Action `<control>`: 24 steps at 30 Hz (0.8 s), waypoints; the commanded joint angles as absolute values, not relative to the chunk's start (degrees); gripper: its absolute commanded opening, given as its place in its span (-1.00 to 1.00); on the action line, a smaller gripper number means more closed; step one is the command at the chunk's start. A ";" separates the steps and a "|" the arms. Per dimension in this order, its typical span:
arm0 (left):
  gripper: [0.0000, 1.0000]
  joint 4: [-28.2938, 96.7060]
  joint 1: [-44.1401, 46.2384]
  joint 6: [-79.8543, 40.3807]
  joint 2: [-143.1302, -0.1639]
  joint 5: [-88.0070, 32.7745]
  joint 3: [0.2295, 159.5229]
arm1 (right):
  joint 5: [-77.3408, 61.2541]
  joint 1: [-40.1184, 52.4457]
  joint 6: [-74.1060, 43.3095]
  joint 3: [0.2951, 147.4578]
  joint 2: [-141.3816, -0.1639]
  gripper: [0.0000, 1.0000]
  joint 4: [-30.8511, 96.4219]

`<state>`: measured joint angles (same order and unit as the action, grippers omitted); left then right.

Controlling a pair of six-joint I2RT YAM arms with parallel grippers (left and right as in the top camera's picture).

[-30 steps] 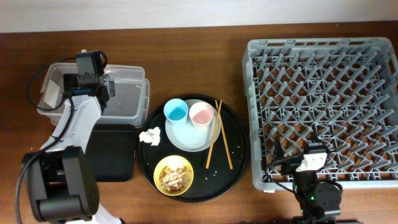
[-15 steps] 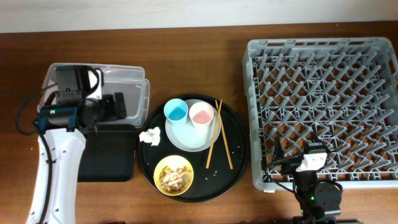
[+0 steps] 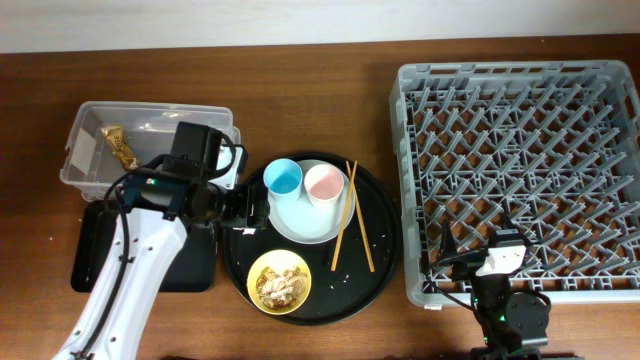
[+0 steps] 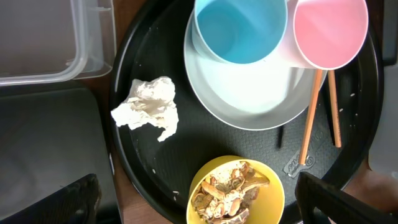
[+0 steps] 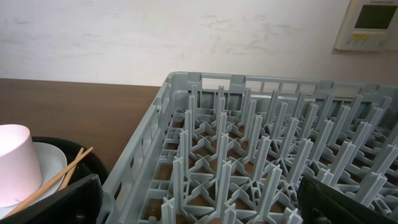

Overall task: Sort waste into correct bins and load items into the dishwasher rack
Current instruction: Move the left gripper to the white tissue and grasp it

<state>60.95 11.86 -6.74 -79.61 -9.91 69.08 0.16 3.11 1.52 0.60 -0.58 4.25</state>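
My left gripper (image 3: 248,208) is open and empty over the left edge of the round black tray; in the left wrist view (image 4: 199,193) its fingers frame the scene. The crumpled white tissue wad (image 4: 146,107) lies on the tray just below it. The yellow bowl (image 3: 279,282) holds tan food scraps (image 4: 229,190). The blue cup (image 3: 283,178) and pink cup (image 3: 323,184) stand on the pale plate (image 3: 305,225), with two chopsticks (image 3: 345,215) beside them. The brown-gold wrapper (image 3: 120,147) lies in the clear tub (image 3: 150,112). My right gripper (image 5: 199,202) is open and empty at the grey rack's (image 3: 520,170) front left corner.
The flat black tray (image 3: 100,265) lies in front of the clear tub, partly under my left arm. The large round black tray (image 3: 380,260) sits between the bins and the rack. The rack's upright pegs (image 5: 261,155) fill the right wrist view.
My left arm swung from over the clear tub rightward to the round tray's left edge. The wrapper now shows lying in the tub. The right arm has not moved.
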 commanded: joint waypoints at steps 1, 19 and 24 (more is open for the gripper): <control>0.92 60.90 12.23 -10.31 -78.89 -10.68 68.25 | 0.49 3.38 1.28 0.32 -0.25 0.97 4.58; 0.69 32.21 21.21 -23.94 -78.96 16.80 44.82 | 0.49 3.38 1.28 0.32 -0.25 0.97 4.58; 0.70 29.15 21.23 -23.94 -79.35 16.75 44.51 | 0.49 3.38 1.28 0.32 -0.25 0.97 4.58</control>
<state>29.71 21.21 -23.62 -79.29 15.55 45.08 0.16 3.11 1.54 0.60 -0.58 4.25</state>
